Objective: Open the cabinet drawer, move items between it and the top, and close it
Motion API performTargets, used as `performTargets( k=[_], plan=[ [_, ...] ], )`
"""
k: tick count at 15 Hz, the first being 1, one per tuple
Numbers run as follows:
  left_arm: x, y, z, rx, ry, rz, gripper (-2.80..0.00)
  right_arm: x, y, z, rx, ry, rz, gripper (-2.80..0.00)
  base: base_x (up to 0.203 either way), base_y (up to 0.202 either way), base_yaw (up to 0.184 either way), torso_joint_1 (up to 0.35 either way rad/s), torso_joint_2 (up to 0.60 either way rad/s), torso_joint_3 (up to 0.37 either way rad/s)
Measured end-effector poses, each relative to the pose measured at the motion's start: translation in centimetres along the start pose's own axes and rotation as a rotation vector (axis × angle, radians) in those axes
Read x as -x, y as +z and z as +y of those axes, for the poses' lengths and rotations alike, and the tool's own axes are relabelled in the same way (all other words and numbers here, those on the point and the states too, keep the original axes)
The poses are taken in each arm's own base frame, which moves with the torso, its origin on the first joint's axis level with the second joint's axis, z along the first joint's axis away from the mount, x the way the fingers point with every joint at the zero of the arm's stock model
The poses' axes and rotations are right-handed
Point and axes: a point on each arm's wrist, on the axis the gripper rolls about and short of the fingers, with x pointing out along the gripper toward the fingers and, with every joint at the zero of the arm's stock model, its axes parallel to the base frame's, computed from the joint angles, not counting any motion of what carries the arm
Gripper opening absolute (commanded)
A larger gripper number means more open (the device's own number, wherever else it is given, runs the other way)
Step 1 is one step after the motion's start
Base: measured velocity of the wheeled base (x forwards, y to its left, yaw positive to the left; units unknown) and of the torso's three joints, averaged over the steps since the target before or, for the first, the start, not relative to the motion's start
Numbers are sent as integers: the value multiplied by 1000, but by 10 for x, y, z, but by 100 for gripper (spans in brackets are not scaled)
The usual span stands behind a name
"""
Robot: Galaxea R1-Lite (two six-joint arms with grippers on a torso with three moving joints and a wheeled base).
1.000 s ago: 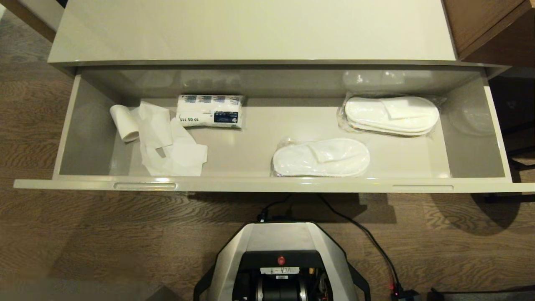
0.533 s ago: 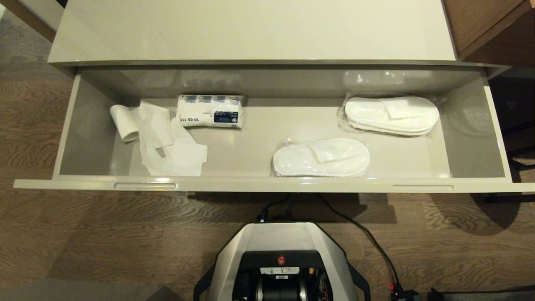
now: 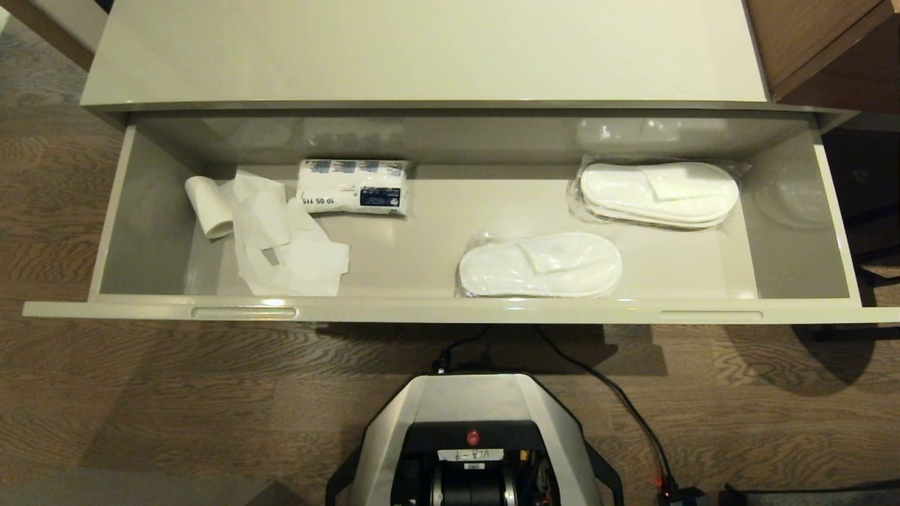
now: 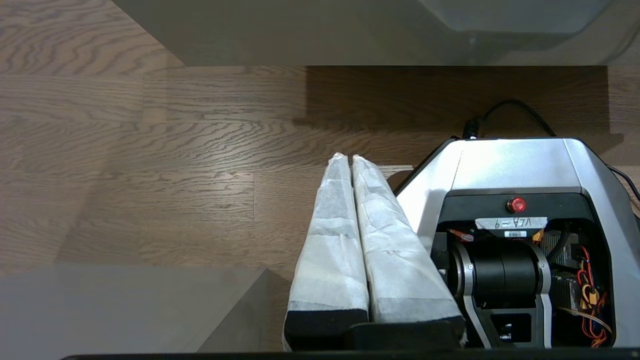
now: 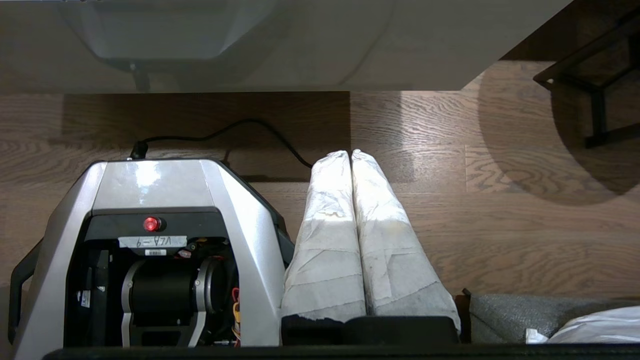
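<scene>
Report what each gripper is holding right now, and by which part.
Nothing. The left gripper and right gripper hang beside the robot's base over the floor, fingers pressed together with nothing between them.

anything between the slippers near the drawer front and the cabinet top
Nothing visible lies between the nearer slipper pair and the cabinet top; it only has to rise past the open drawer's back wall.

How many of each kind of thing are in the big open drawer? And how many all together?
Slipper pairs in clear wrap: 2, the front pair and the back pair
Paper roll with a loose tail: 1
Printed white packet: 1
Total in the drawer: 4
</scene>
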Motion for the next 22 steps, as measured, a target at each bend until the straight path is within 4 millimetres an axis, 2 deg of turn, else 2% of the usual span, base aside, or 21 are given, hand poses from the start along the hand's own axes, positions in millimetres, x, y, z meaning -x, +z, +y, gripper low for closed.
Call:
performTargets(
  k=[22],
  plan=[
    [0,0,0,0,0,0,-280,0,0,0,0,1,0,-280,0,0,0,0,0,0]
  ],
)
